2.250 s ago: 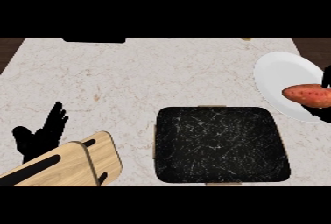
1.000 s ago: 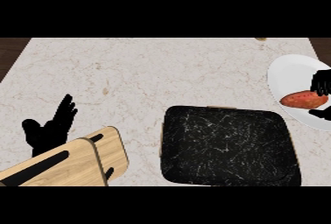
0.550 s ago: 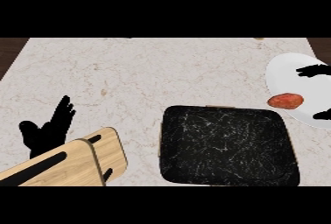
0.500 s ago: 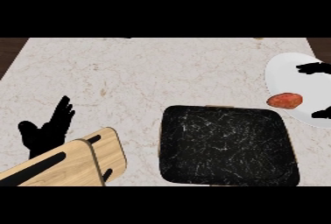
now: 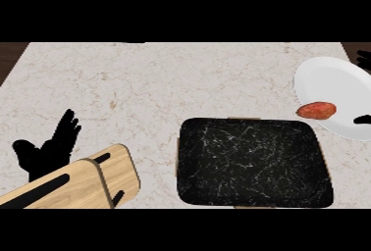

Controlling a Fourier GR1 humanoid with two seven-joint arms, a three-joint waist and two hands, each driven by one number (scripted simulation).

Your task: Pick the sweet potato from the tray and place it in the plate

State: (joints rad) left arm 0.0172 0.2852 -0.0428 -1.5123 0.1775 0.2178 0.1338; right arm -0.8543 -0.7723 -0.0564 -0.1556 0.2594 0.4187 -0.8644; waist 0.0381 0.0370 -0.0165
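At the left, the left hand [image 5: 45,153] is resting open with its fingers spread and pointing up, just above two pale wooden boards [image 5: 76,181] that are lying against the lower edge. In the middle right, the black marbled tray [image 5: 253,164] is sitting with nothing on it. Further right, the white plate [image 5: 334,93] is reaching to the view's edge, and the sweet potato [image 5: 316,110] is lying at the plate's lower left rim, just beyond the tray's far right corner. Of the right hand [image 5: 363,118] only dark tips are showing at the right edge, one by the plate's top and one near its lower part, apart from the sweet potato; whether its fingers are spread or curled I cannot tell. The placing is looking close to done, so the thing to get right is drawing the hand away without nudging the sweet potato off the rim. No brand, label or writing is showing anywhere
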